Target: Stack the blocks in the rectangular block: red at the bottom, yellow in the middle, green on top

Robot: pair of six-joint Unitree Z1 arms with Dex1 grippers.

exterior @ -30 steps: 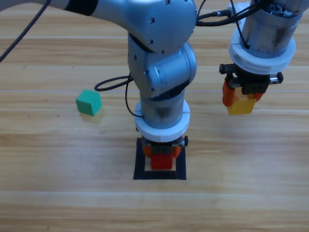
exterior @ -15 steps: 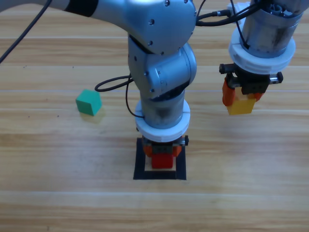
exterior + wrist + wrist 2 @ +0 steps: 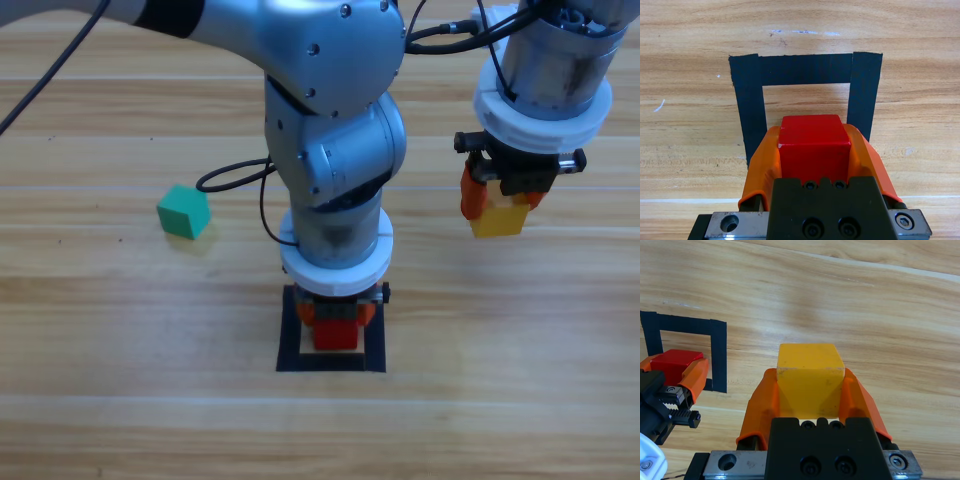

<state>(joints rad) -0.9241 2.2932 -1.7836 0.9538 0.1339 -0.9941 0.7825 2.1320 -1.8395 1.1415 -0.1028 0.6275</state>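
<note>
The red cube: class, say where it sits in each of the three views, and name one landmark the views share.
High view: red cube low centre, in the left gripper.
Left wrist view: centre, between the jaws.
Right wrist view: far left.
Shared landmark: the black tape square.

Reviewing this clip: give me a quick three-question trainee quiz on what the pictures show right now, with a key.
1. True or false: the left claw is shut on the red cube over the black tape square.
2. Which cube does the right claw hold? A) teal-green B) yellow C) red
3. Fill in: the cube lying free on the table, held by no claw, is the ____ one.

Key
1. True.
2. B: the yellow cube, held up to the right of the tape square.
3. Teal-green: the teal-green cube lies left of the left arm.
</note>
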